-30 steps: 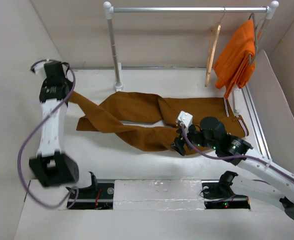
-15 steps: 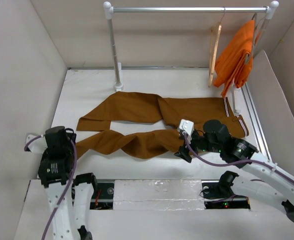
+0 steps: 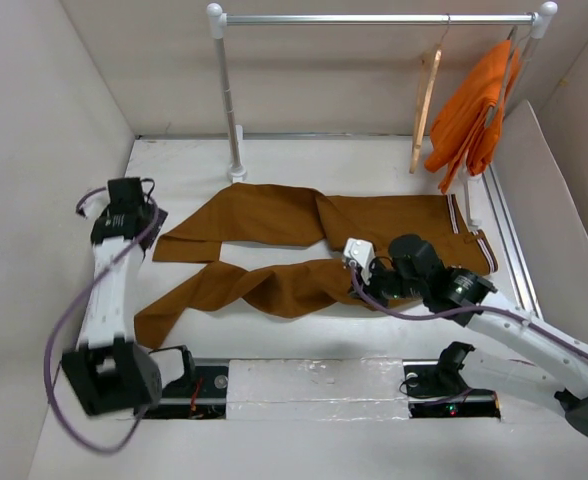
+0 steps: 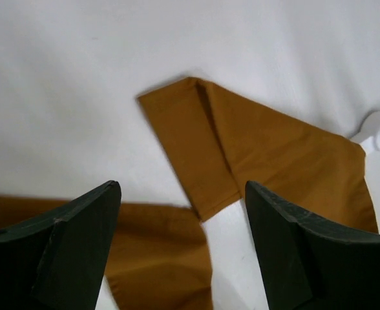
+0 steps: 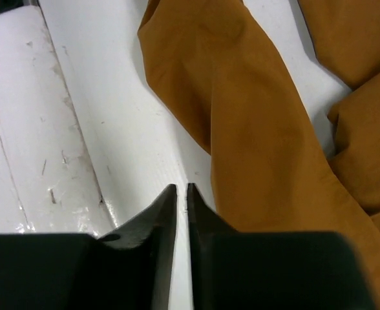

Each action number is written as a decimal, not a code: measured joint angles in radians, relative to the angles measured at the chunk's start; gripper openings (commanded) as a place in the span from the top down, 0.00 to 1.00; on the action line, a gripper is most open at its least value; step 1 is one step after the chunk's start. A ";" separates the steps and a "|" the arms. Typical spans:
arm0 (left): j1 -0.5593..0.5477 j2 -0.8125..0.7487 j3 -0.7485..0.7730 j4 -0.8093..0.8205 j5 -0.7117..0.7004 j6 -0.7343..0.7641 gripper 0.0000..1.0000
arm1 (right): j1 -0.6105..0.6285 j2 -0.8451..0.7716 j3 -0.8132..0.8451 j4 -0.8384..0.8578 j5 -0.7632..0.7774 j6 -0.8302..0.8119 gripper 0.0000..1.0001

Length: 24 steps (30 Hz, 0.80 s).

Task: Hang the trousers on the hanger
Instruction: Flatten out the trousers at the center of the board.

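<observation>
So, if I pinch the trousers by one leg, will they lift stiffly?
Probably not: the trousers look floppy. One leg end lies folded over itself, so the rest would likely sag and drag. Pushed, the creased cloth would probably bunch.

The right arm [image 3: 454, 290] hides part of the trousers [image 3: 274, 215] from above.

- Our left gripper [image 3: 134, 222] now hovers out over the far leg's cuff, fingers spread; half a second ago it was at the near left corner.
- The trousers [image 3: 274, 215] no longer trail from it: their near leg lies flat, cuff toward the near left.
- Our right gripper [image 3: 359, 285] sits slightly farther out and leftward.
</observation>
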 measured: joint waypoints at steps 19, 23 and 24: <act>0.006 0.575 0.041 0.340 0.189 -0.090 0.63 | 0.000 -0.023 0.008 0.039 0.145 0.112 0.40; 0.006 0.588 0.035 0.365 0.193 -0.104 0.62 | 0.000 -0.045 0.010 0.036 0.174 0.132 0.40; 0.006 0.588 0.033 0.369 0.193 -0.108 0.61 | 0.000 -0.044 0.013 0.035 0.177 0.135 0.40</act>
